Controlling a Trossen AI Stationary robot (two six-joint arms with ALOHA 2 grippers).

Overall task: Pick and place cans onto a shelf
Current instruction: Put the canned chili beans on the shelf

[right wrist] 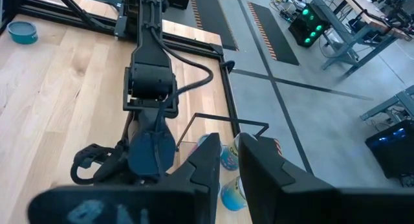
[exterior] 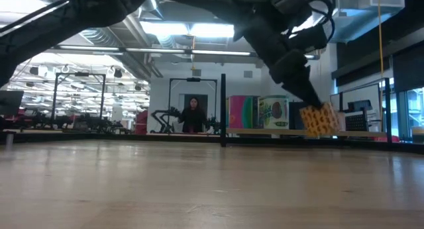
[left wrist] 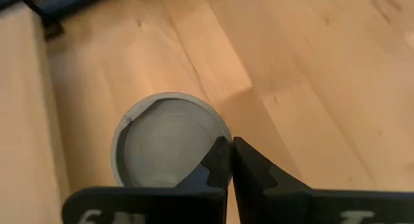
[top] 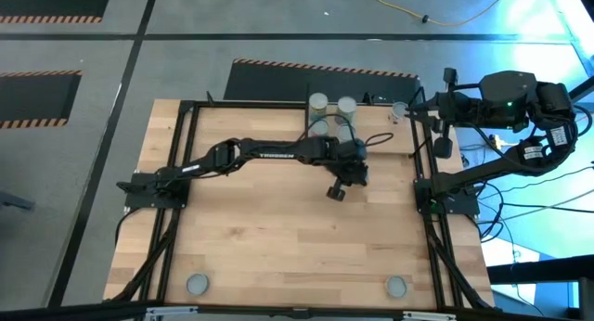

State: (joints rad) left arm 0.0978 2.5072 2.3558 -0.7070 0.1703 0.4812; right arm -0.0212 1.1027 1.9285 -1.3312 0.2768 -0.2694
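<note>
Pressed together, your left gripper's (left wrist: 226,160) jaws hold a tilted can (left wrist: 169,141) by its rim above the wooden tabletop (top: 278,237), its grey round top facing up. Five more cans (top: 332,105) stand at the far edge, possibly on the shelf. Your right gripper (right wrist: 225,160) waits off-table, jaws slightly parted.

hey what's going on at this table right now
The left arm is stretched across the table, and its gripper is shut. In the left wrist view its fingers sit closed at the rim of a grey-topped can; the low view shows an orange-labelled can at the gripper's tip, just above the tabletop. Five cans already stand at the table's far edge. The right gripper waits off to the right side.
</note>
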